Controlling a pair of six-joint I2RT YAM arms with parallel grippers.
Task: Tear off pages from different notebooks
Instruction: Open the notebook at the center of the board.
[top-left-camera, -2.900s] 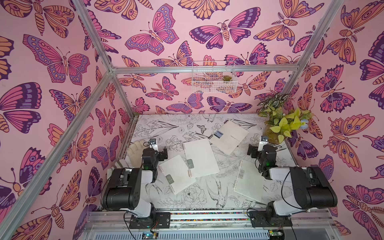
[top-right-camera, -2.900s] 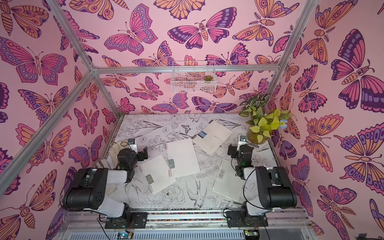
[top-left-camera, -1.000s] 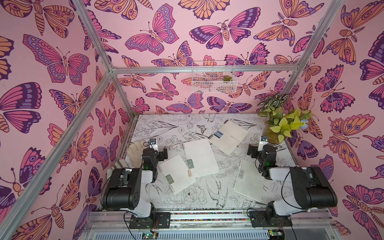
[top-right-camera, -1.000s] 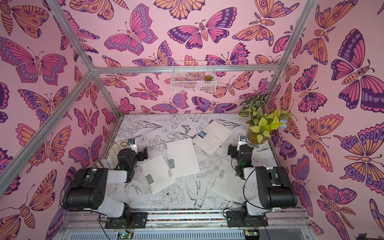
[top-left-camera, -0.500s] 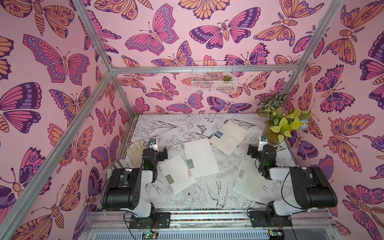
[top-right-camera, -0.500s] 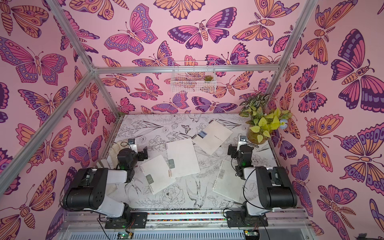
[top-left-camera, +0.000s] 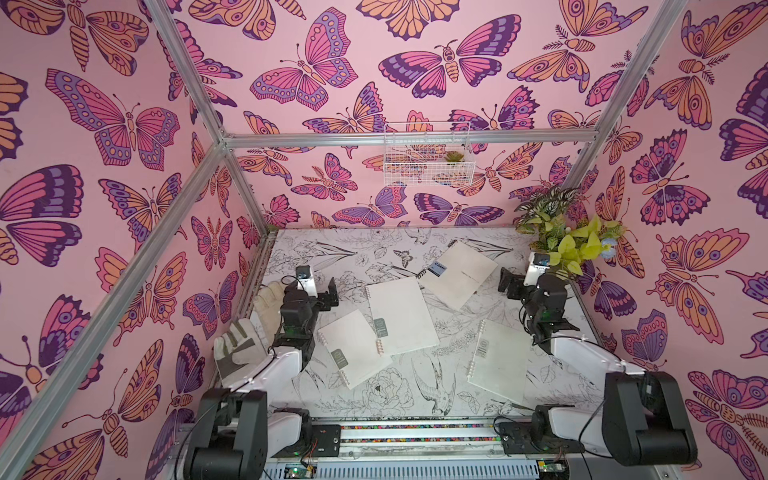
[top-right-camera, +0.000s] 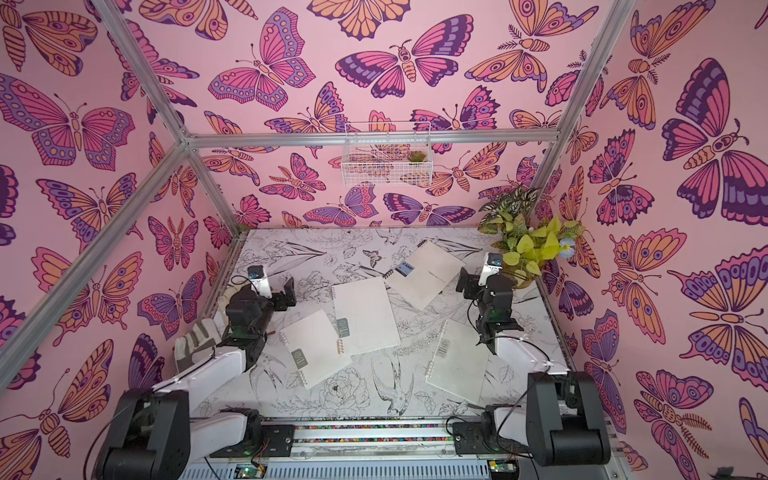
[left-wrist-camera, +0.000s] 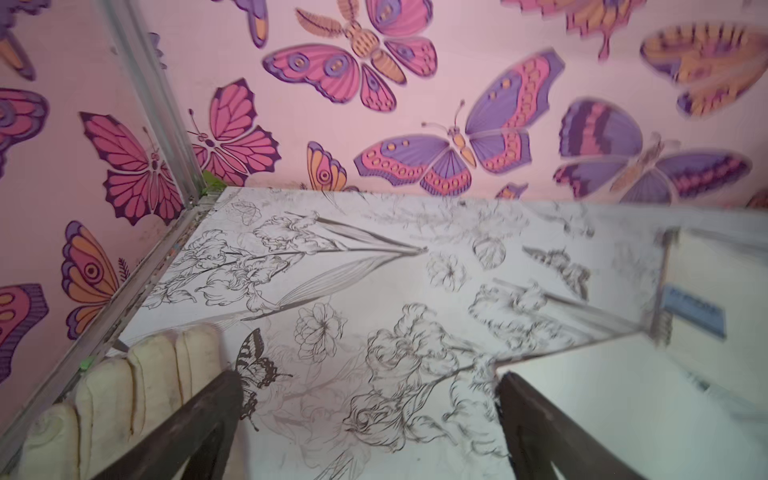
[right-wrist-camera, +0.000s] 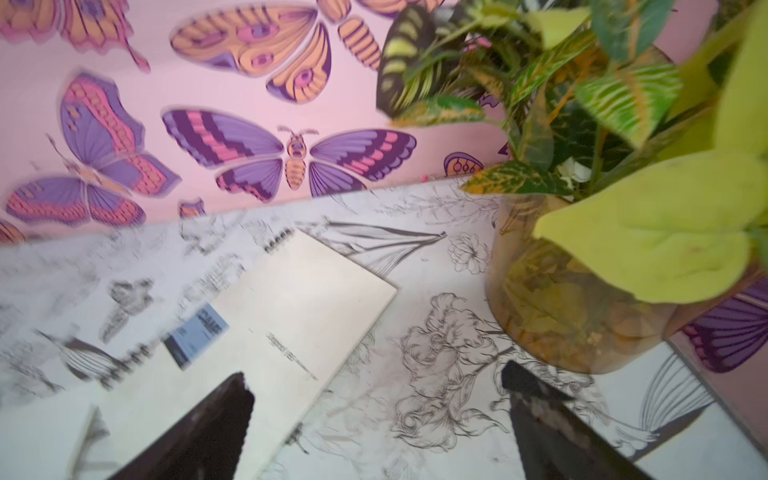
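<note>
Wire basket (top-left-camera: 399, 176): small plant (top-left-camera: 454, 157) | far-right counter (top-left-camera: 374, 245) corner: glass vase (right-wrist-camera: 561, 324), foliage (right-wrist-camera: 644, 237) | left fingers (left-wrist-camera: 199, 424), right fingers (right-wrist-camera: 199, 432): spread, released

Four notebooks are lying on a single flower-printed table (top-left-camera: 332, 253): three with white rings and small grey-green labels, namely the near-left notebook (top-left-camera: 353, 353), the middle notebook (top-left-camera: 401, 316) and the right notebook (top-left-camera: 496, 359), and one black-spiral notebook (top-left-camera: 461, 276) wearing a blue label. Two work gloves are sitting at the table's left edge, a grey-palmed glove (top-left-camera: 237, 353) and a cream glove (top-left-camera: 268, 301). Two robot arms are standing over the table, the left arm (top-left-camera: 282, 365) and the right arm (top-left-camera: 582, 353). One potted plant (top-left-camera: 573, 245) is standing in the far right corner, and one wire basket (top-left-camera: 426, 174) is hanging on the back wall, holding one small succulent (top-left-camera: 454, 157).
</note>
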